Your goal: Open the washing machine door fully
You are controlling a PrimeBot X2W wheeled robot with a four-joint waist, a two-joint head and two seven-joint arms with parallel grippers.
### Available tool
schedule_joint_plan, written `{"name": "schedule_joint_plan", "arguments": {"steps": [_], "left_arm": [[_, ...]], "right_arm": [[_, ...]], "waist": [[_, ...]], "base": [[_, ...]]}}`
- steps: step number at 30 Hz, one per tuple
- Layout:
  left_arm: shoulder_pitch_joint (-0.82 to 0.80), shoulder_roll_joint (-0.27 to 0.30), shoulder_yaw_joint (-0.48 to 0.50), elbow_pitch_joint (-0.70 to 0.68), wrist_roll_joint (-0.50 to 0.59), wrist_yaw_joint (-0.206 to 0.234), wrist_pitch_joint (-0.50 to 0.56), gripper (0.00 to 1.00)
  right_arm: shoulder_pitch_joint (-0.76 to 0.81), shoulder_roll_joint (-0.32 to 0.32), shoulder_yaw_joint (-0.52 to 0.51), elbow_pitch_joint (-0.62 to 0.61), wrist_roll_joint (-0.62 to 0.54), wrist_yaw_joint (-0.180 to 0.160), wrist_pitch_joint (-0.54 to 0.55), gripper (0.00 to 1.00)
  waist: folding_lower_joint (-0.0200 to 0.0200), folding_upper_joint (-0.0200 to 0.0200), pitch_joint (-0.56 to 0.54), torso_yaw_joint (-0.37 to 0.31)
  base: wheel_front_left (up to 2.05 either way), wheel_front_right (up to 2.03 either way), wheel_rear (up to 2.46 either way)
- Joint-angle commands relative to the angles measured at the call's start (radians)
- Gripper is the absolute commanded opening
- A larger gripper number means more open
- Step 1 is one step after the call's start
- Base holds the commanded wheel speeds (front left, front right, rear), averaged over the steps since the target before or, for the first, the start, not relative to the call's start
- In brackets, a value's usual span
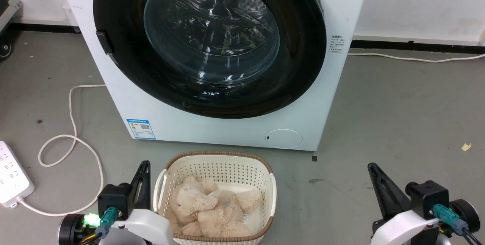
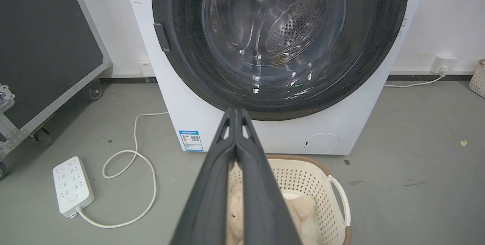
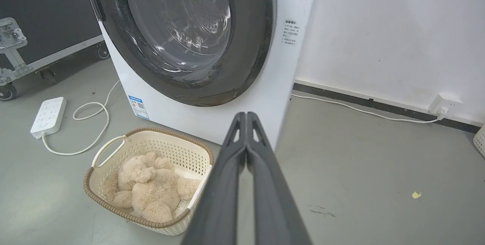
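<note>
Low at the frame's corners, the left gripper [image 1: 144, 167] and right gripper [image 1: 372, 167] hang with fingers pressed together, holding nothing. At upper centre the washing machine door [image 1: 210, 44] sits closed, untouched; all the opening remains.

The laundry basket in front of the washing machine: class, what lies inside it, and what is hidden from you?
A beige plush toy lies inside the basket. Anything beneath the toy is covered and cannot be seen.
</note>
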Motion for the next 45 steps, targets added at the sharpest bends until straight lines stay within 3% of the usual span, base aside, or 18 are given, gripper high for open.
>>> {"name": "schedule_joint_plan", "arguments": {"steps": [1, 11, 12, 31, 45], "left_arm": [[-0.001, 0.000, 0.002, -0.004, 0.003, 0.003, 0.000, 0.00], [-0.001, 0.000, 0.002, -0.004, 0.003, 0.003, 0.000, 0.00], [0.000, 0.000, 0.000, 0.000, 0.000, 0.000, 0.000, 1.00], [-0.001, 0.000, -0.016, -0.012, -0.012, 0.012, -0.030, 1.00], [-0.034, 0.000, -0.040, -0.036, -0.022, 0.029, -0.060, 1.00]], "right_arm": [[-0.012, 0.005, 0.000, -0.005, -0.007, -0.001, 0.000, 0.00], [-0.012, 0.005, 0.000, -0.005, -0.007, -0.001, 0.000, 0.00], [0.000, 0.000, 0.000, 0.000, 0.000, 0.000, 0.000, 1.00], [-0.005, 0.001, -0.003, -0.008, -0.002, 0.000, -0.030, 1.00], [-0.048, -0.011, 0.000, -0.036, -0.017, 0.000, -0.047, 1.00]], "waist": [[0.0000, 0.0000, 0.000, 0.000], [0.0000, 0.0000, 0.000, 0.000], [0.0000, 0.0000, 0.000, 0.000], [0.0000, 0.0000, 0.013, 0.002], [0.0000, 0.0000, 0.087, 0.013]], "base": [[0.00, 0.00, 0.00], [0.00, 0.00, 0.00], [0.00, 0.00, 0.00], [0.00, 0.00, 0.00], [0.00, 0.00, 0.00]]}}
